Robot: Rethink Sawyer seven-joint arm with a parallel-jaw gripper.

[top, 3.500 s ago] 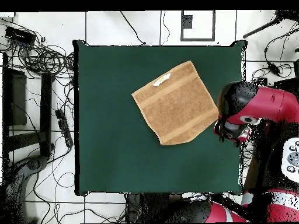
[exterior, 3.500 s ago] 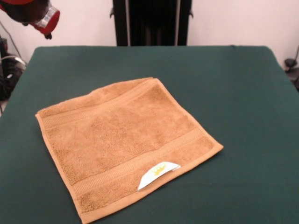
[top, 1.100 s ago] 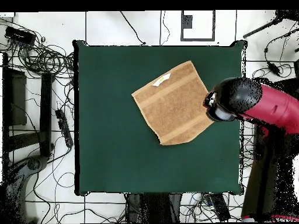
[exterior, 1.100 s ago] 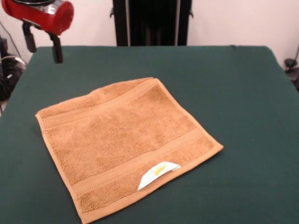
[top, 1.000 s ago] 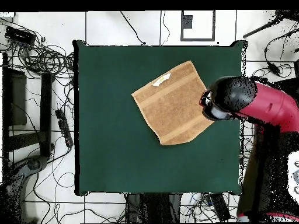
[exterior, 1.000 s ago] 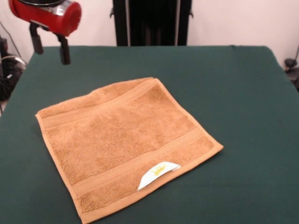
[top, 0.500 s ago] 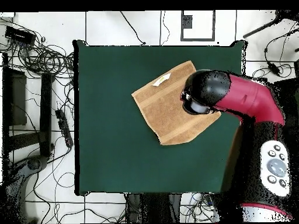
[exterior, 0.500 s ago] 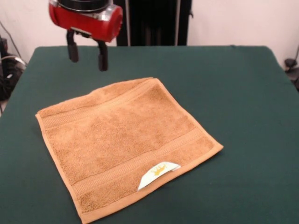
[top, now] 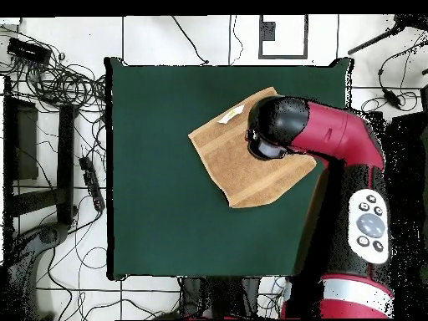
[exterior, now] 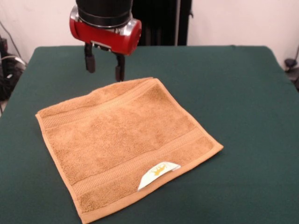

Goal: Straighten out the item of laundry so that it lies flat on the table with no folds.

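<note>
The item of laundry (exterior: 124,142), an orange-tan towel with woven bands, lies spread on the green table (exterior: 233,93) left of centre, a white label with a yellow mark at its near edge. Its far edge looks slightly raised or doubled near the far corner. My gripper (exterior: 103,68) hangs open above the towel's middle, nothing between its two black fingers. In the overhead view the towel (top: 224,159) shows partly, with the red arm (top: 326,142) covering its right side.
Cables lie on the floor left of the table (top: 58,79) in the overhead view. A dark post (exterior: 152,21) stands behind the table's far edge.
The arm has swung in from the table's side and come over the towel's middle. The towel has not moved.
</note>
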